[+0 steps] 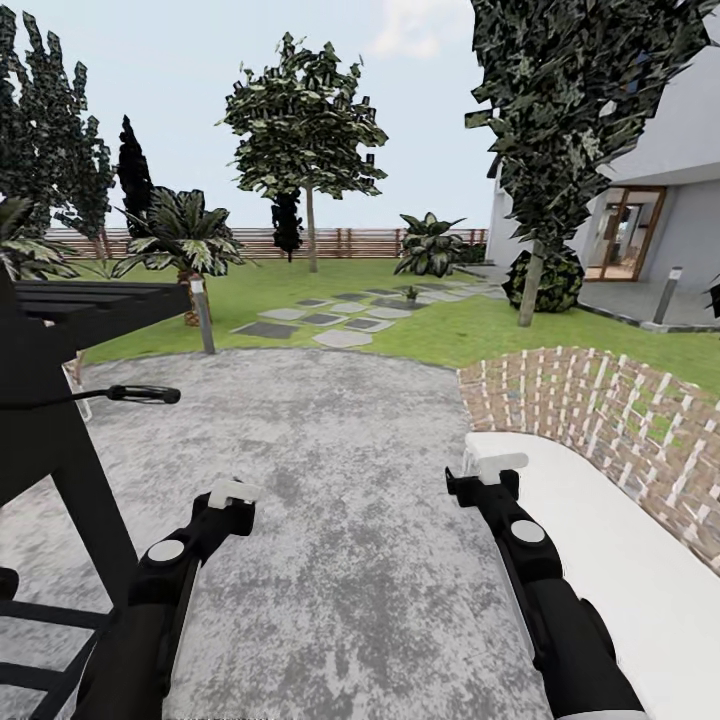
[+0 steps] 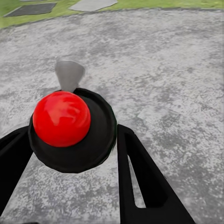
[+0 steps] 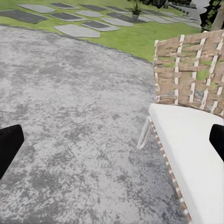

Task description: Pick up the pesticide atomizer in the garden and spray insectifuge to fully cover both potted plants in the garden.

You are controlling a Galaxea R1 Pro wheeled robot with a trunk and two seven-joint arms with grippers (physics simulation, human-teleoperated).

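Ground: I stand on the round grey paved patio (image 1: 340,470), mottled concrete look, w/ green lawn (image 1: 450,320) around its far edge.
Path: grey and white stepping stones (image 1: 340,315) lead over the grass toward the slatted brown wooden fence (image 1: 350,242) at the back.
Task thing: one small potted plant in a grey pot (image 1: 410,294) sits beside the stones, far from me; also seen small in right wrist view (image 3: 136,10). Too small to see any specks on it.
Right side: woven brown-and-white lounge seat w/ white cushion (image 1: 610,530), just beside my right arm.
Left side: black slatted furniture frame (image 1: 60,400); grey bollard lamp (image 1: 203,315) at patio edge.
Background: trees, palms, a grey house w/ glass door (image 1: 625,232).
Left gripper (image 1: 232,492): low over the patio; fingers apart in wrist view, a round black and red thing between them.
Right gripper (image 1: 497,465): fingers wide apart in wrist view, nothing between.
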